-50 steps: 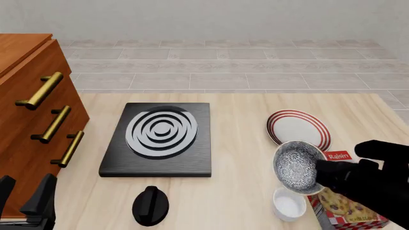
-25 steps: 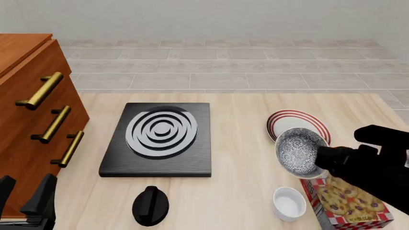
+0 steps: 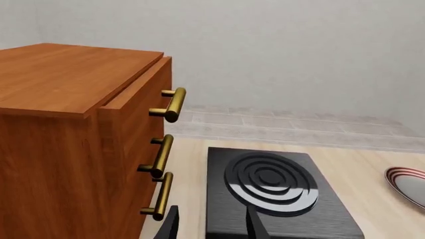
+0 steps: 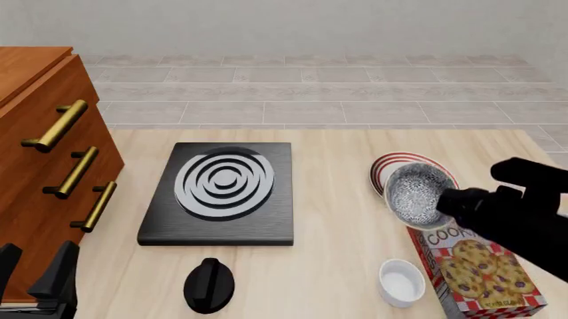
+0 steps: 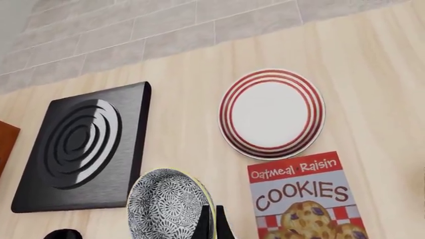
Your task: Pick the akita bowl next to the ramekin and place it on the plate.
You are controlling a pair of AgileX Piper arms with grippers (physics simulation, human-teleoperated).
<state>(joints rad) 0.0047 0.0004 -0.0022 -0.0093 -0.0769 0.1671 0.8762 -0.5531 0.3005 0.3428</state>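
Observation:
My right gripper (image 4: 442, 203) is shut on the rim of the speckled akita bowl (image 4: 414, 194), which hangs tilted in the air over the near edge of the red-ringed plate (image 4: 388, 166). In the right wrist view the bowl (image 5: 166, 205) sits at the fingertips (image 5: 202, 221), with the plate (image 5: 272, 113) beyond it. The plain white ramekin (image 4: 400, 282) stands alone on the table near the front. My left gripper (image 4: 34, 274) rests open at the front left corner, holding nothing.
A black stove plate (image 4: 222, 189) with silver rings lies mid-table, with a black knob-like object (image 4: 210, 286) in front of it. A cookie box (image 4: 470, 269) lies beside the ramekin, just in front of the plate. A wooden drawer cabinet (image 4: 40, 153) stands at the left.
The right gripper has carried the bowl away from the ramekin, farther back toward the plate, uncovering more of the cookie box. The left arm has not moved.

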